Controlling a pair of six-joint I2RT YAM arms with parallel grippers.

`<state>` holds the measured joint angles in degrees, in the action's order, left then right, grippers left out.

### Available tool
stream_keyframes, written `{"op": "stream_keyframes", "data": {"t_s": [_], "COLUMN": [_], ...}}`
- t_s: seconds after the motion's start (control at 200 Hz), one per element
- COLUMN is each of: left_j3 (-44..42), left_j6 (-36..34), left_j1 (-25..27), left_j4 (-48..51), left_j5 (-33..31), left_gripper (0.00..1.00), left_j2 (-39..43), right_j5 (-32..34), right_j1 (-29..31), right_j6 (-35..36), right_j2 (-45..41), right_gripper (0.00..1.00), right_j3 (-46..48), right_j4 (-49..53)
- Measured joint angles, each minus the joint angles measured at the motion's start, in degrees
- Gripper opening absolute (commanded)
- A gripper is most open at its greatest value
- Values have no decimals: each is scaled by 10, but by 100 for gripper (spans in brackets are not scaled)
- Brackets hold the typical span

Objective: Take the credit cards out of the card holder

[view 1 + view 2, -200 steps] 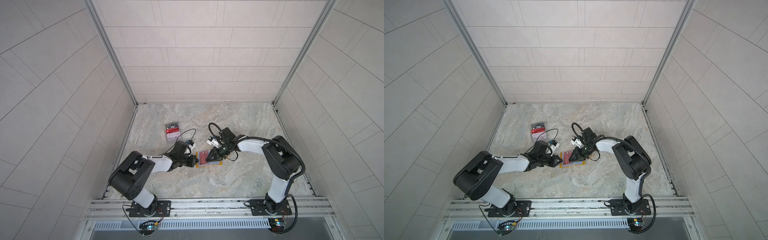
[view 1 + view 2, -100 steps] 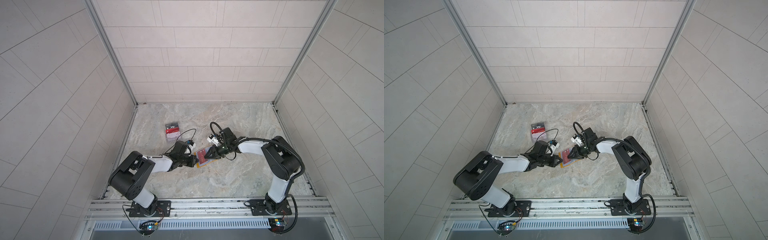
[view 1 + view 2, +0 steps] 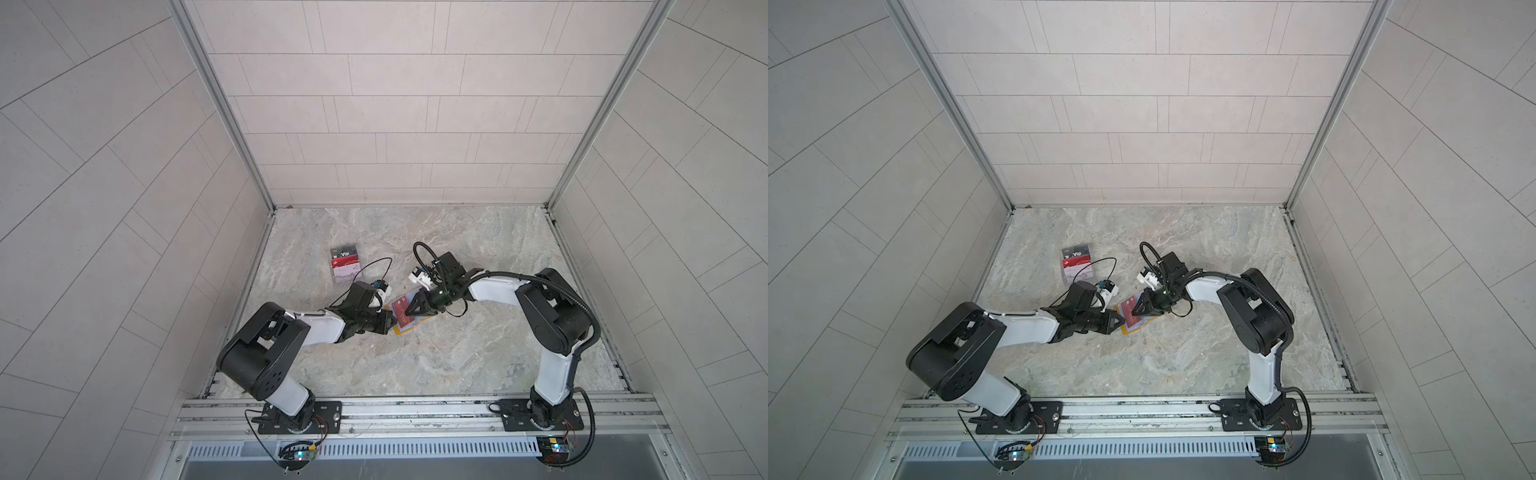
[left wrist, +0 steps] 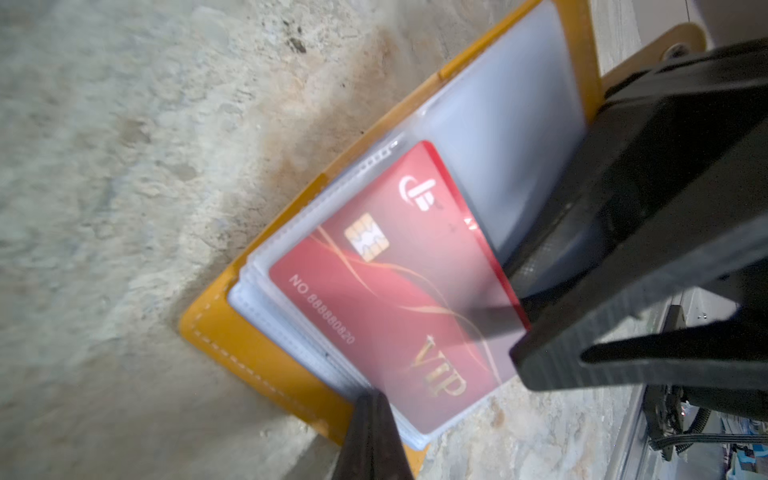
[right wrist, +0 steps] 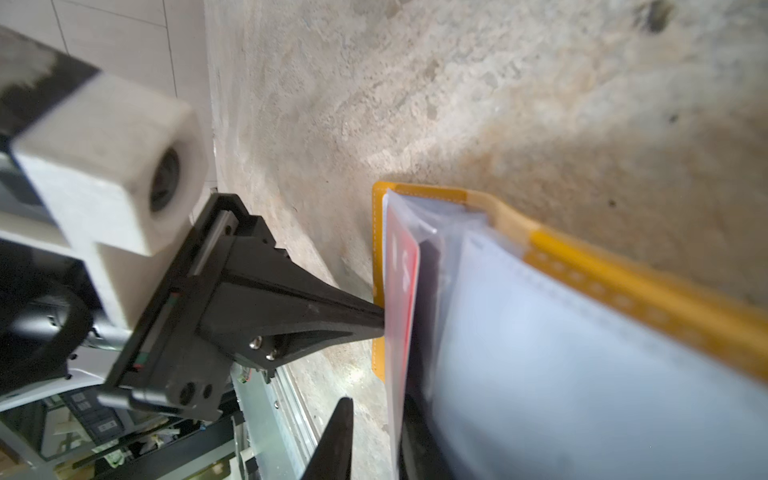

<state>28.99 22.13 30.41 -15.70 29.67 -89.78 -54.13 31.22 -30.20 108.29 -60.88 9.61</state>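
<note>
One red card [image 4: 374, 299]: "VIP", "NO 88888820", in card holder [image 4: 232, 332].

A pale marble tabletop [image 3: 415, 365] is seen filling the floor of the cell in both top views, grainy and stained up close in the wrist views. On its far left a clear tiered stand [image 3: 340, 283] is set, well apart from the middle. Tiled walls [image 3: 395, 124] are seen at the back and both sides, joined by aluminium posts [image 3: 222, 104]. Along the near edge a metal rail [image 3: 415, 411] is laid, with a slotted vent grille [image 3: 395, 449] just below it.
</note>
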Motion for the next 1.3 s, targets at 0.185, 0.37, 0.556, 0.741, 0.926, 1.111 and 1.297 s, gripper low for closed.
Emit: {"op": "stream_keyframes", "data": {"t_s": [0.185, 0.37, 0.556, 0.741, 0.926, 1.111, 1.297], "left_j3": [0, 0, 0, 0, 0, 2, 4], "left_j6": [0, 0, 0, 0, 0, 1, 1], "left_j1": [0, 0, 0, 0, 0, 0, 0], "left_j4": [0, 0, 0, 0, 1, 3, 5], "left_j5": [-2, -2, -2, -3, -3, -3, -5], "left_gripper": [0, 0, 0, 0, 0, 0, 0], "left_j2": [0, 0, 0, 0, 0, 0, -1], "right_j5": [5, -5, -9, 0, 5, 3, 1], "right_j1": [2, 2, -4, -10, -10, -10, -10], "right_j6": [46, 71, 107, 143, 152, 151, 145], "right_j2": [0, -2, -3, -3, -3, 7, 26], "right_gripper": [23, 24, 29, 32, 32, 31, 30], "right_j3": [-7, -7, -30, -64, -77, -82, -87], "right_j4": [49, 70, 118, 172, 188, 186, 176]}}
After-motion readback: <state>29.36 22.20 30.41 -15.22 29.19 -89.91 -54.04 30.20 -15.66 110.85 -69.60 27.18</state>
